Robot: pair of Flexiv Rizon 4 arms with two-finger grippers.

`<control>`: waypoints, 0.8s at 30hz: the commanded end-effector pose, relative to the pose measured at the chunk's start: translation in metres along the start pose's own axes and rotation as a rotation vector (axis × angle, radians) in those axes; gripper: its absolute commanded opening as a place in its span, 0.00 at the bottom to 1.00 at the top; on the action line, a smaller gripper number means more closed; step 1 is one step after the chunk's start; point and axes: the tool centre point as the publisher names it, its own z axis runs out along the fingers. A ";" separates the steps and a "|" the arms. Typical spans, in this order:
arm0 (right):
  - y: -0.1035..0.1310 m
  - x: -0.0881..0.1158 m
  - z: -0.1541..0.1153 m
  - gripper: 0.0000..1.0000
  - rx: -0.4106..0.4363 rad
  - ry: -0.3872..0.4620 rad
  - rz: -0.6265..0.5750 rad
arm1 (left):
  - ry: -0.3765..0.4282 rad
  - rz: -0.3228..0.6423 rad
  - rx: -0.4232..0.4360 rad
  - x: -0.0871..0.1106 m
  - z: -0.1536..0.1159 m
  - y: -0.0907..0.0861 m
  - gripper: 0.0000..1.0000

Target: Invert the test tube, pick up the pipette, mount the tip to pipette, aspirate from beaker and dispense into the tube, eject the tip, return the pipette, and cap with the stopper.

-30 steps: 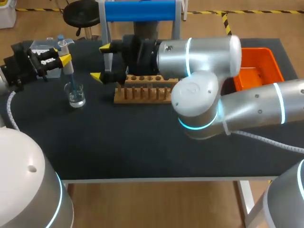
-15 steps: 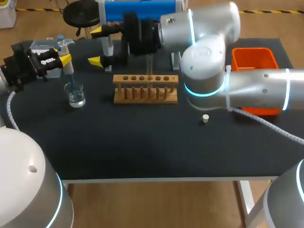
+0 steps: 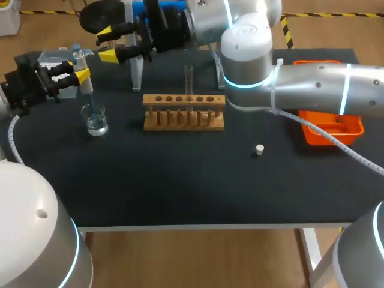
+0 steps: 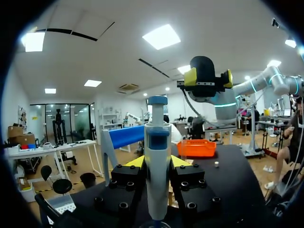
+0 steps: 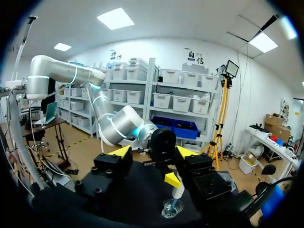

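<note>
One pipette (image 3: 86, 84) is clamped by the left gripper (image 3: 80, 72) at frame left, tip (image 3: 91, 107) seemingly in the beaker (image 3: 96, 123) to aspirate, while the right gripper (image 3: 107, 44) is closing, empty.

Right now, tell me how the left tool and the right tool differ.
The left tool is shut on the pipette; the right tool is closing and empty. The left tool sits over the beaker; the right tool is near the back edge of the table. Both have yellow tips.
</note>
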 end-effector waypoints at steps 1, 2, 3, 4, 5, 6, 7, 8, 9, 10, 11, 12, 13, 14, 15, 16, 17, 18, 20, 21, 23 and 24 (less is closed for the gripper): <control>0.000 -0.010 0.009 0.00 -0.010 0.112 0.010 | 0.002 0.001 0.002 0.000 -0.001 0.001 0.00; 0.001 -0.012 0.010 0.00 -0.016 0.116 0.012 | 0.002 0.001 0.002 0.000 -0.001 0.001 0.00; 0.002 -0.013 0.011 0.00 -0.018 0.116 0.013 | 0.002 0.001 0.002 0.000 -0.001 0.001 0.00; 0.002 -0.014 0.013 0.00 -0.027 0.121 0.025 | 0.002 0.001 0.002 0.000 -0.001 0.001 0.00; 0.002 -0.015 0.014 0.00 -0.032 0.123 0.028 | 0.002 0.001 0.002 0.000 -0.001 0.001 0.00; 0.003 -0.017 0.016 0.00 -0.031 0.122 0.026 | 0.002 0.001 0.002 0.000 -0.001 0.001 0.00; 0.003 -0.018 0.017 0.00 -0.035 0.126 0.030 | 0.002 0.001 0.002 0.000 -0.001 0.001 0.00; 0.003 -0.019 0.019 0.00 -0.047 0.134 0.041 | 0.002 0.001 0.002 0.000 -0.001 0.001 0.00; 0.003 -0.020 0.020 0.00 -0.046 0.132 0.040 | 0.002 0.001 0.002 0.000 -0.001 0.001 0.00; 0.003 -0.021 0.022 0.00 -0.045 0.132 0.039 | 0.002 0.001 0.002 0.000 -0.001 0.001 0.00; 0.003 -0.022 0.024 0.00 -0.052 0.137 0.042 | 0.002 0.001 0.002 0.000 -0.001 0.001 0.00; 0.003 -0.024 0.026 0.00 -0.058 0.138 0.044 | 0.002 0.001 0.002 0.000 -0.001 0.001 0.00; 0.003 -0.026 0.028 0.00 -0.056 0.133 0.045 | 0.002 0.001 0.002 0.000 -0.001 0.001 0.00; 0.003 -0.027 0.030 0.00 -0.074 0.142 0.052 | 0.002 0.001 0.002 0.000 -0.001 0.001 0.00; 0.003 -0.028 0.031 0.00 -0.083 0.152 0.057 | 0.002 0.001 0.002 0.000 -0.001 0.001 0.00; 0.002 -0.031 0.033 0.00 -0.082 0.148 0.055 | 0.002 0.001 0.002 0.000 -0.001 0.001 0.00; 0.001 -0.033 0.036 0.00 -0.087 0.142 0.065 | 0.002 0.001 0.002 0.000 -0.001 0.001 0.00; 0.001 -0.036 0.038 0.00 -0.097 0.146 0.075 | 0.002 0.001 0.002 0.000 -0.001 0.001 0.00; 0.000 -0.037 0.041 0.00 -0.106 0.148 0.078 | 0.002 0.001 0.002 0.000 -0.001 0.001 0.00; 0.000 -0.039 0.043 0.00 -0.125 0.155 0.087 | 0.002 0.001 0.002 0.000 -0.001 0.001 0.00; -0.001 -0.041 0.046 0.00 -0.135 0.157 0.095 | 0.002 0.001 0.002 0.000 -0.001 0.001 0.00; -0.001 -0.042 0.048 0.00 -0.134 0.156 0.094 | 0.002 0.001 0.002 0.000 -0.001 0.001 0.00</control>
